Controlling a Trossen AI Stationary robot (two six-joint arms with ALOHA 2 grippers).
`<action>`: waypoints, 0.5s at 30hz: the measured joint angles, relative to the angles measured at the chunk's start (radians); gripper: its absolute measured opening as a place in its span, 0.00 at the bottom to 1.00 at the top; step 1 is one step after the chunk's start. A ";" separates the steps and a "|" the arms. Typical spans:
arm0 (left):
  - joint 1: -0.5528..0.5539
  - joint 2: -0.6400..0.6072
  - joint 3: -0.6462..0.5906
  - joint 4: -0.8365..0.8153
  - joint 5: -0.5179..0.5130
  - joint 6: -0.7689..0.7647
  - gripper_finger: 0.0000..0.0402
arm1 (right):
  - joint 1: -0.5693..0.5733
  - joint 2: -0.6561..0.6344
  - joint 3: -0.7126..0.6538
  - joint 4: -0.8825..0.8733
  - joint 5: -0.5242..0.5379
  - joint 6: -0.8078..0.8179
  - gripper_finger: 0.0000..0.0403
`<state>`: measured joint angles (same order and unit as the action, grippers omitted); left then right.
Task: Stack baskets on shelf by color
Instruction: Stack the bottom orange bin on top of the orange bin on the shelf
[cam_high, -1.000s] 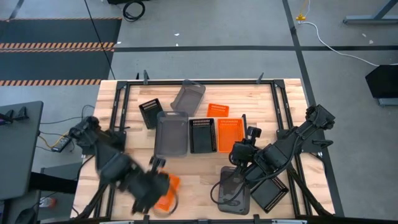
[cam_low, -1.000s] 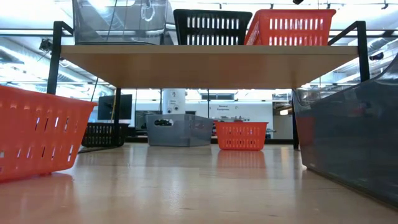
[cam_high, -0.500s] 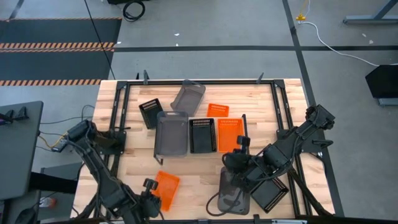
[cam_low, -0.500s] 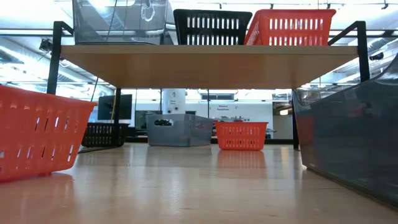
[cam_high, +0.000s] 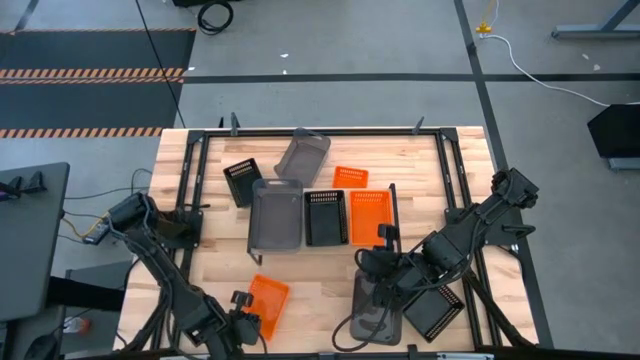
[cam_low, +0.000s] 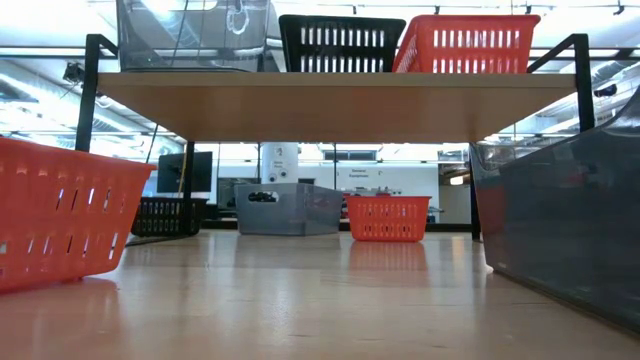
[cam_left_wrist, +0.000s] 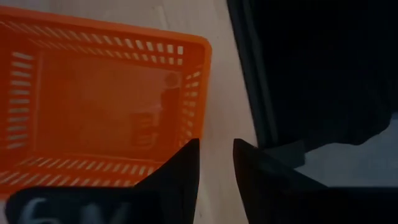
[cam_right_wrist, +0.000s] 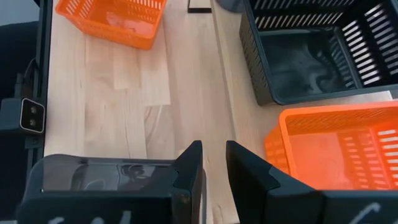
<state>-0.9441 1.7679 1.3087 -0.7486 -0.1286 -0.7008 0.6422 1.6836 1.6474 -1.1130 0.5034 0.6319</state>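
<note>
- Nine baskets in all: three grey, three black, three orange.
- The shelf (cam_low: 330, 105) stands in the middle of the table (cam_high: 320, 270) and carries three baskets in a row: a grey basket (cam_high: 275, 216) on the left, a black basket (cam_high: 325, 217) in the middle and an orange basket (cam_high: 369, 216) on the right.
- Three more lie between the shelf and the table's back edge: a second black one (cam_high: 241, 182) towards the left, a second grey one (cam_high: 302, 153) lying askew, and a second orange one (cam_high: 350, 177).
- The last three sit along the front edge: a third orange one (cam_high: 266, 303) front left, a third grey one (cam_high: 378, 308) front centre, and a third black one (cam_high: 432, 311) just to its right.
- The left gripper (cam_left_wrist: 214, 155) is at the front edge, just beside the front-left orange basket; its fingers stand a narrow gap apart with only bare wood between them, holding nothing.
- The right gripper (cam_high: 385, 272) hangs well above the back rim of the front grey basket, holding nothing.
</note>
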 joint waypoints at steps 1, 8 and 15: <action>-0.003 0.000 -0.002 0.007 0.002 -0.002 0.27 | 0.000 0.000 0.000 0.000 0.000 0.000 0.19; -0.015 0.007 -0.022 0.045 -0.007 0.002 0.32 | 0.000 0.000 0.000 0.002 0.000 0.000 0.19; -0.007 0.056 -0.042 0.040 -0.033 0.001 0.40 | 0.000 0.000 0.000 0.003 -0.001 0.001 0.19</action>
<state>-0.9508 1.8240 1.2667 -0.7084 -0.1617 -0.6998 0.6422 1.6836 1.6474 -1.1100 0.5026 0.6331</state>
